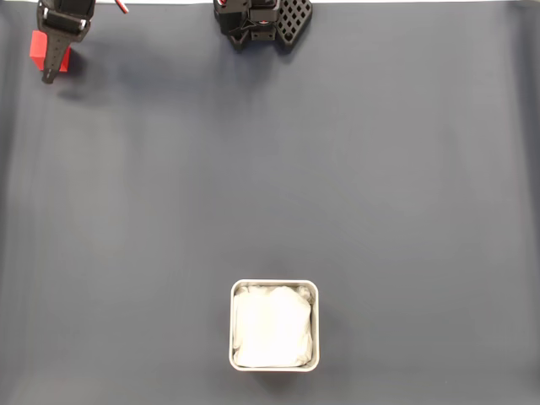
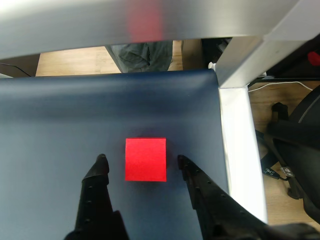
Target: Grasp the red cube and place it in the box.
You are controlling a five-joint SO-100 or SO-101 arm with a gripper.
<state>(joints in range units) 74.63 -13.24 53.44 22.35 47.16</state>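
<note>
The red cube lies flat on a dark blue-grey mat that covers the table; in the fixed view the cube sits in the far top-left corner of the mat, partly covered by the arm. In the wrist view, a pale metal frame rail borders the mat on the right, a wooden floor shows beyond its far edge, and a black chair base stands at the right. The gripper has its two black fingers spread apart, one on each side of the cube, with a gap of mat visible between each fingertip and the cube's faces. The box, silvery-rimmed with white lining, rests well apart near the bottom centre of the fixed view. The arm's black base stands at the top edge. Bare mat separates cube and box.
</note>
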